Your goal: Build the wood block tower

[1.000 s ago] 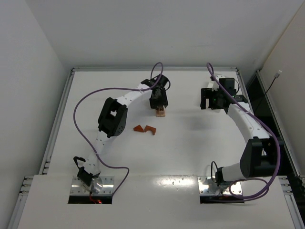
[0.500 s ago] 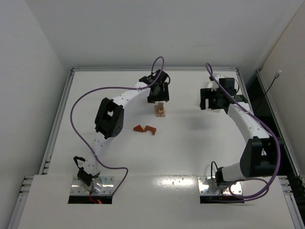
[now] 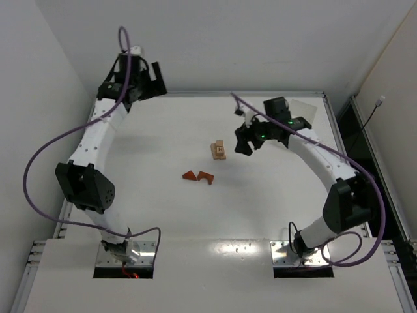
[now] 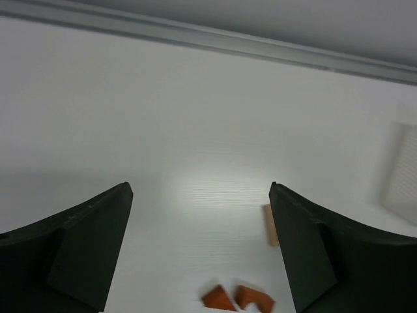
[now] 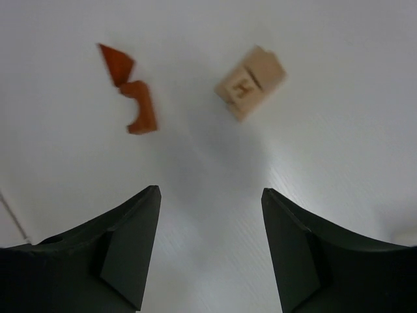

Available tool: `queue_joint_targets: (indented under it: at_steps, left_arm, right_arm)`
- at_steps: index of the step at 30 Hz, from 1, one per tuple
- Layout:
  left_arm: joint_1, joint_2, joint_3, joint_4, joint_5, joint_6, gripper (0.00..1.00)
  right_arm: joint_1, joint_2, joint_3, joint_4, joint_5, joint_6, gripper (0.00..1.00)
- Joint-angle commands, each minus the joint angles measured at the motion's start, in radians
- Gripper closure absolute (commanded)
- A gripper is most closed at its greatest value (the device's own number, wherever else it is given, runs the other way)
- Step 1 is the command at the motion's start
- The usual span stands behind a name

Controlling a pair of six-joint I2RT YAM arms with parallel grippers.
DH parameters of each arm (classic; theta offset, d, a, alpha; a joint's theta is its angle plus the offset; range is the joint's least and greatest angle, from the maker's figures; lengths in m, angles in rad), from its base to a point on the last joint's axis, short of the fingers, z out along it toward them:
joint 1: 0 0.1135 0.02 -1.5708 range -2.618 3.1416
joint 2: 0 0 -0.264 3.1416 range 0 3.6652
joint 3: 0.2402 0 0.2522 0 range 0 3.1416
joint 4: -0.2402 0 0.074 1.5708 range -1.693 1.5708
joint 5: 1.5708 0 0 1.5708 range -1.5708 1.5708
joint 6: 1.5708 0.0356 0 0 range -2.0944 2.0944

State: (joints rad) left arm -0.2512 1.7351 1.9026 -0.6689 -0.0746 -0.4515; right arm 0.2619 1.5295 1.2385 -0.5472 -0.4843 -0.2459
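Left jaws spread empty at the 10 o'clock corner of the table (image 3: 273,195), right jaws spread empty at 3 o'clock of the pale stack (image 3: 219,150) mid-table: the right should probably skirt it and squarely straddle an orange piece (image 3: 206,177) at its 7 o'clock.

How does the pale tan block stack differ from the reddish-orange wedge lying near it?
Colour: the tan block stack is pale wood; the orange wedge is reddish-orange.
Shape: the stack is boxy, with an H-like mark on one face; the wedge is triangular and plain.
Position: the stack stands alone; the wedge lies right beside a notched orange block.
Both rest on the white table.
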Motion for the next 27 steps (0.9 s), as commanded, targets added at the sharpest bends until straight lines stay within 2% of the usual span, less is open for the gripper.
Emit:
queue_joint_targets:
  at_steps: [1, 4, 6, 10, 17, 27]
  left_arm:
    - [0.122, -0.005, -0.112, -0.06, 0.047, 0.076, 0.13]
    - [0.179, -0.064, -0.227, -0.075, 0.097, 0.076, 0.0]
    - [0.223, -0.089, -0.277, -0.075, 0.142, 0.076, 0.0]
    - [0.271, -0.124, -0.347, -0.101, 0.211, 0.132, 0.0]
    - [0.343, -0.072, -0.312, -0.178, 0.275, 0.209, 0.0]
    - [0.42, -0.042, -0.321, -0.199, 0.295, 0.237, 0.0]
  right_arm:
    - [0.161, 0.055, 0.068, -0.068, -0.122, -0.133, 0.4]
    - [0.27, 0.075, 0.059, -0.037, -0.099, -0.156, 0.4]
    - [0.336, 0.086, 0.033, 0.01, -0.034, -0.156, 0.4]
    - [0.375, 0.173, 0.015, 0.07, 0.01, -0.138, 0.42]
    - [0.396, 0.337, 0.087, 0.155, 0.119, -0.067, 0.43]
    - [0.396, 0.452, 0.177, 0.158, 0.142, -0.078, 0.46]
